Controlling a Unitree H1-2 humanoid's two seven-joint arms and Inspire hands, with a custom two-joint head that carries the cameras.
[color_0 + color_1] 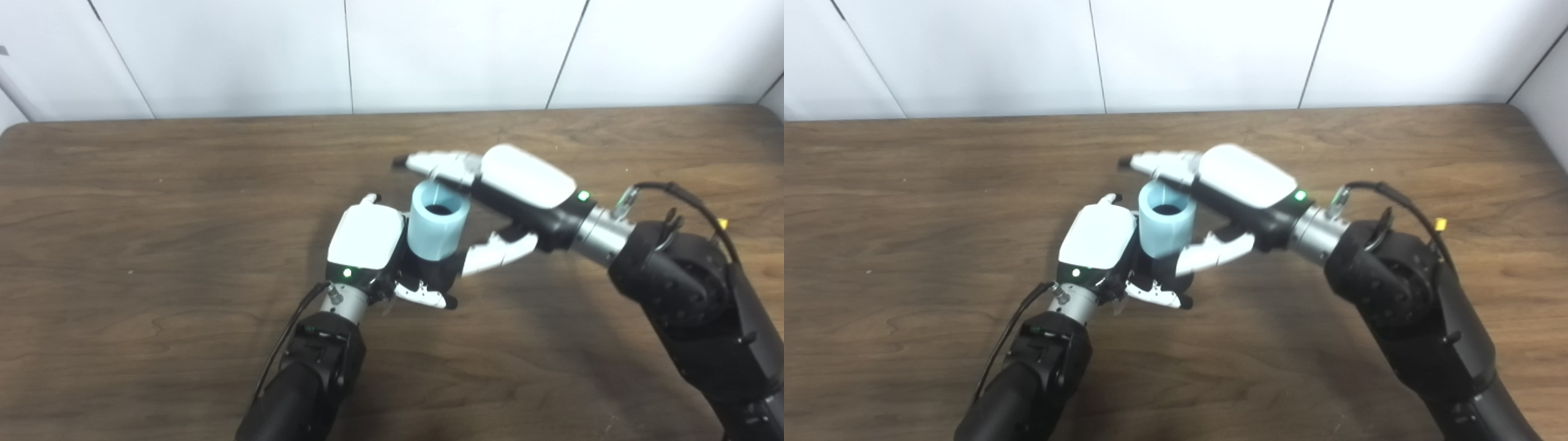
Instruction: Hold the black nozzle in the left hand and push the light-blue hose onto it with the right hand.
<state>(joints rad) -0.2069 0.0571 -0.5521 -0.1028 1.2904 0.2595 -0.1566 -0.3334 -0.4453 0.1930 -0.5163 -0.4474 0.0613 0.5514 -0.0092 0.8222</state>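
On worktop [153,245]: brown wood-grain.
Left robot hand [373,245]: gripped black nozzle [436,269], short light-blue hose [436,228] seated on it.
Right robot hand [508,190]: fingers spread, holding nothing.

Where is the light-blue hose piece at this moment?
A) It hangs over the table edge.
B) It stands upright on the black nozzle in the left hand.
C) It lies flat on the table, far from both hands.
B: the light-blue hose sits open end up on the black nozzle that the left hand holds, with the right hand spread beside it.
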